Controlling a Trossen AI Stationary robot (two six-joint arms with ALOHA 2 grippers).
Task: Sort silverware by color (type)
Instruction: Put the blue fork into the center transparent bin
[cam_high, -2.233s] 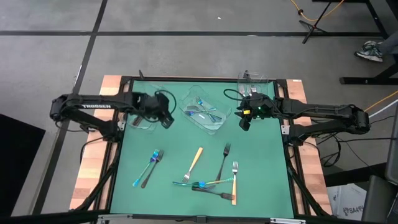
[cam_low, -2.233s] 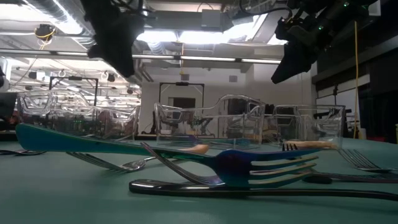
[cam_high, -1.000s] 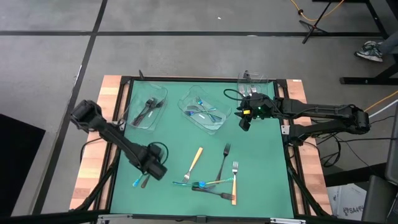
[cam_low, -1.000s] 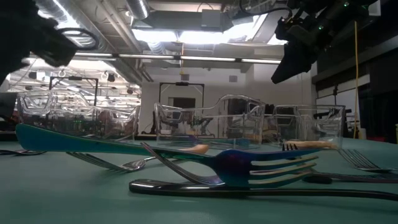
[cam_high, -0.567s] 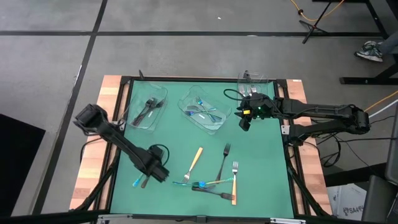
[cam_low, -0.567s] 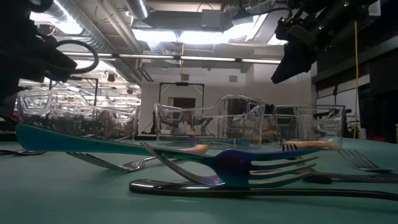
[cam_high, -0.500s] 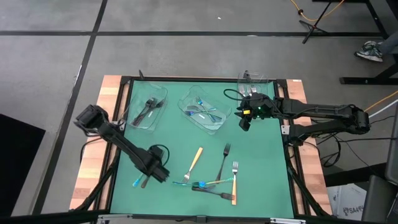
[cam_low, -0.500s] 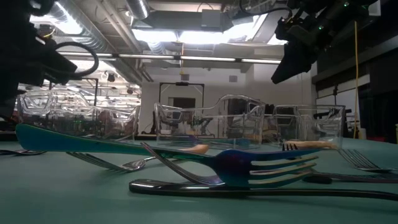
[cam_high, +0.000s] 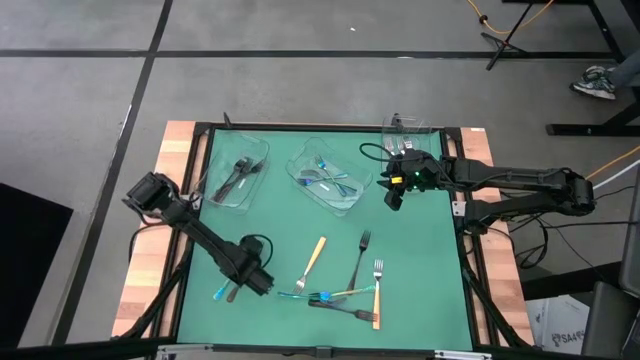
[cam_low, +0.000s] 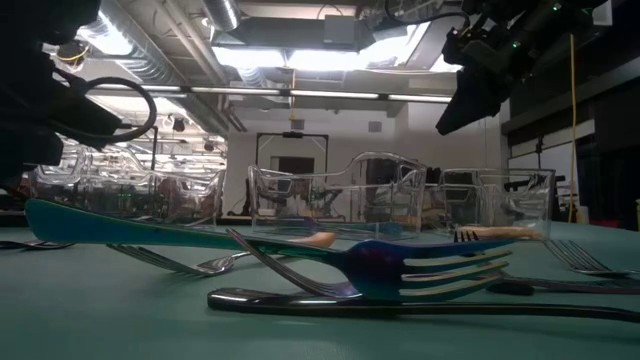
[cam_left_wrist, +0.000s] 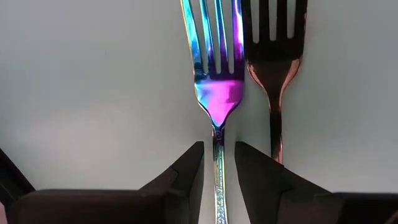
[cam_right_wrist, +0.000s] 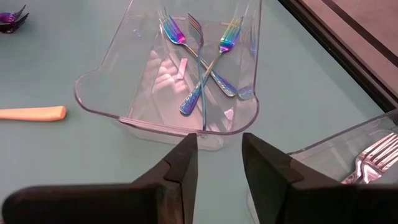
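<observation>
An iridescent blue-purple fork (cam_left_wrist: 214, 74) and a dark fork (cam_left_wrist: 273, 62) lie side by side flat on the green mat near the table's left front. My left gripper (cam_high: 258, 283) points down over them, open. Its two fingers (cam_left_wrist: 219, 149) stand on either side of the iridescent fork's handle just behind the neck, with a gap showing on both sides. My right gripper (cam_high: 393, 200) hangs open and holds nothing (cam_right_wrist: 219, 140), high above the mat beside the middle tray (cam_right_wrist: 168, 118).
Three clear trays stand along the far edge: the left tray (cam_high: 222, 190) with dark forks, the middle one (cam_high: 345, 200) with iridescent forks, the right one (cam_high: 425, 128) with silver forks. Several crossed forks (cam_high: 340, 297) lie near the front centre, with an orange-handled fork (cam_high: 314, 257) beside them.
My left gripper has come down toward the two forks at the table's left front, moving a long way toward the near edge, and has stayed open. The forks have not moved.
</observation>
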